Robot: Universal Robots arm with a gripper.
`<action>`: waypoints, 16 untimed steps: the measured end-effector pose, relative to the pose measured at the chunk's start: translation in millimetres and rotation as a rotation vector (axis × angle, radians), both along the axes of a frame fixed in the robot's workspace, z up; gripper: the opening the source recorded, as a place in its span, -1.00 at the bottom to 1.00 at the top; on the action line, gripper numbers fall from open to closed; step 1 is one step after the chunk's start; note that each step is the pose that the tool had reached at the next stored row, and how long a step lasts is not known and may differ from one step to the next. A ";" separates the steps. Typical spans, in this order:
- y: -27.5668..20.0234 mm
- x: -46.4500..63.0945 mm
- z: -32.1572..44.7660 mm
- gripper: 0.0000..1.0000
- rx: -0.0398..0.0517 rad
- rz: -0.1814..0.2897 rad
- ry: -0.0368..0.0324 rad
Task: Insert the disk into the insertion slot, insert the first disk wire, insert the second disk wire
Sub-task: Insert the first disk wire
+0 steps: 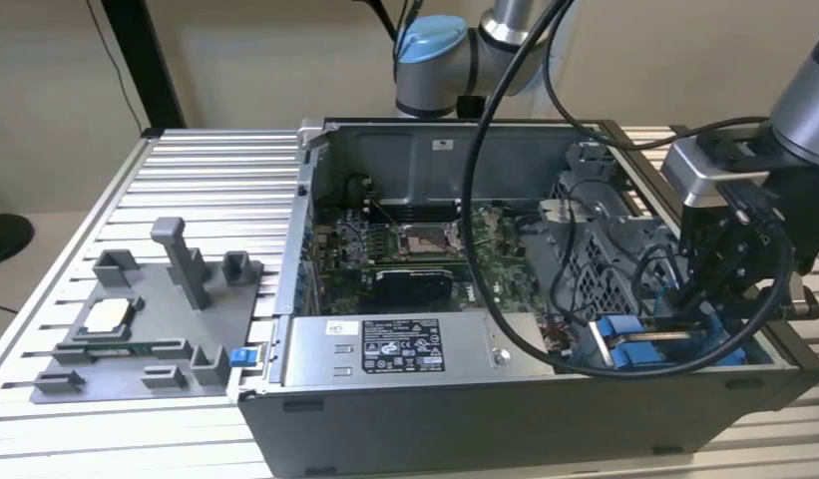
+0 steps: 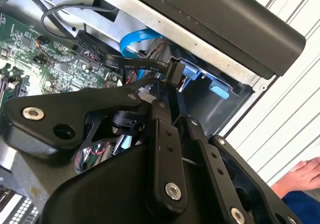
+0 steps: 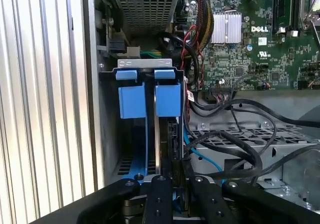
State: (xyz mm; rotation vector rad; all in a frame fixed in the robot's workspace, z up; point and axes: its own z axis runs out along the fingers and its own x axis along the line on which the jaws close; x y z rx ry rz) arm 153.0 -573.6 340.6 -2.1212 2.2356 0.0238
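Observation:
The disk [image 3: 167, 100] stands edge-on in the insertion slot [image 3: 107, 134], its two blue rail tabs side by side at the bay's mouth. In the exterior view the same blue rails [image 1: 635, 344] sit at the case's near right corner, and my gripper [image 1: 722, 289] hangs right above them. In both wrist views my gripper [image 2: 175, 109] [image 3: 177, 179] is shut on the black connector [image 2: 175, 71] of a flat black wire [image 2: 130, 64], held close to the disk's end. A blue wire [image 2: 140, 36] curves past behind it.
The open computer case [image 1: 516, 419] holds a green motherboard [image 1: 409, 249] and a grey metal box with a white sticker [image 1: 382, 349]. Loose black cables [image 3: 235, 149] cross beside the bay. A grey fixture tray with pegs [image 1: 130, 329] lies to the exterior view's left. A person's hand [image 2: 300, 176] rests outside the case.

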 end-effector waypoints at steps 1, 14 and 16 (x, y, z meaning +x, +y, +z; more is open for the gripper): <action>0.0 0.1 -0.8 -1.00 -0.0004 -0.001 0.0000; 0.4 0.3 -11.9 -1.00 -0.0004 -0.010 -0.0001; 0.4 0.2 -12.0 -1.00 -0.0010 -0.011 -0.0001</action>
